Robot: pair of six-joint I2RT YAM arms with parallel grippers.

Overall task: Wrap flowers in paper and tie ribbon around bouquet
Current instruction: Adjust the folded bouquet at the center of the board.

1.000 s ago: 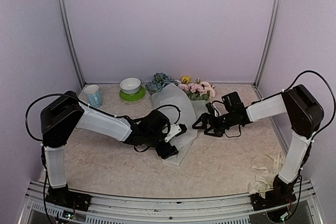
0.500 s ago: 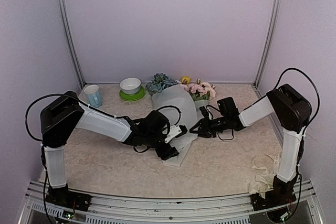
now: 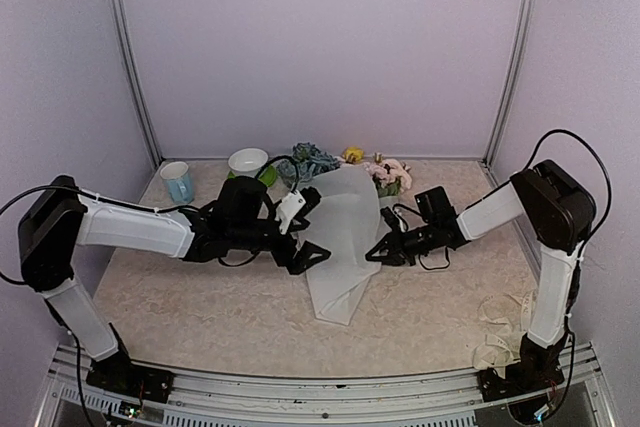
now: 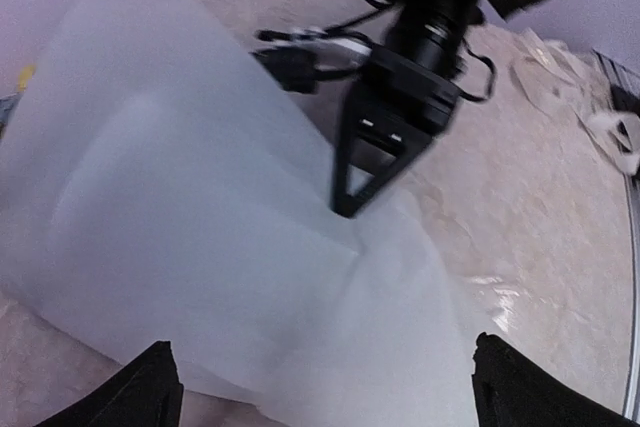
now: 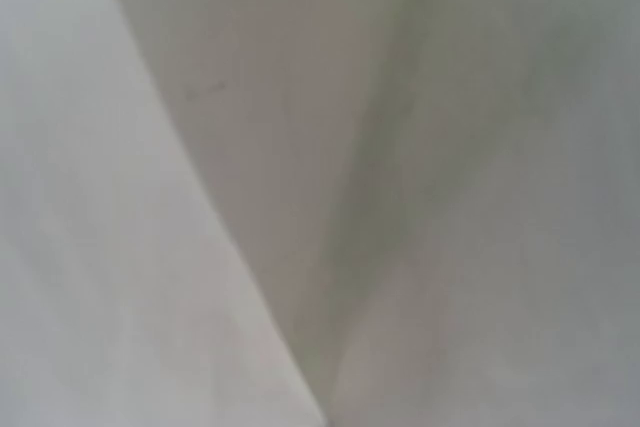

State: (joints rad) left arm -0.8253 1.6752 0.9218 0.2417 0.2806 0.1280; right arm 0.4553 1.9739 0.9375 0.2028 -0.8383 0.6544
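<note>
Top external view is showing the right claw pinching the right edge of the paper, probably to keep the fold from springing back while the sheet is arching over the flowers, whose heads are poking out at the back of the table. The left claw is hovering spread wide beside the paper's left side, holding nothing, seemingly readying for the opposite flap; the ribbon is lying apart near the right arm's base

No legible text on anything here.
</note>
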